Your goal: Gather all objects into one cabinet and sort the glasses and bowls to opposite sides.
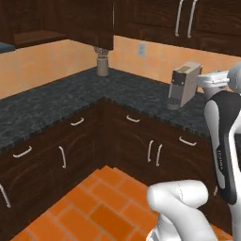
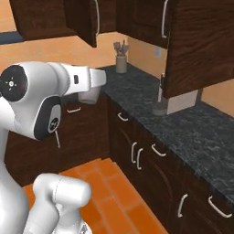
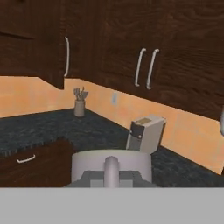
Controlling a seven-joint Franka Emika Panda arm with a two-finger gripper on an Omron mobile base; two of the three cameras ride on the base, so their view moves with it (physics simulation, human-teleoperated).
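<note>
Tool (image 3: 111, 171) is sitting at the bottom centre of the hand view, jaws drawn nearly together. It is clamping what looks like the wall of the pale grey tumbler (image 3: 87, 162), with one tip showing against the tumbler's face.

In the right base view the tumbler (image 2: 88, 96) is hanging in the air just under the end of the arm, left of centre. It is clear of the counter (image 2: 183, 128) and in front of the dark lower cupboards.

- Counter is running in an L through the corner: dark speckled stone, dark wood drawers and doors below it.
- Utensil pot (image 1: 102, 65) is standing upright in the far corner of the counter, against the orange wall, and is showing upper centre in the right base view.
- Boxy beige appliance (image 1: 184, 84) is standing on the counter, right of centre in the left base view and centre right in the hand view, well apart from the pot.
- Wall cabinet (image 3: 48, 43), upper left of the hand view, is hanging with its door swung outward, curved pale bar handle (image 3: 67, 57) on the door edge.
- Paired pale handles (image 3: 146, 68) are showing on the closed doors, upper right of centre.
- Wall socket (image 1: 141, 48) is sitting on the orange wall between pot and appliance.
- Orange tiled floor (image 1: 94, 207) is lying at the lower left of the left base view.
</note>
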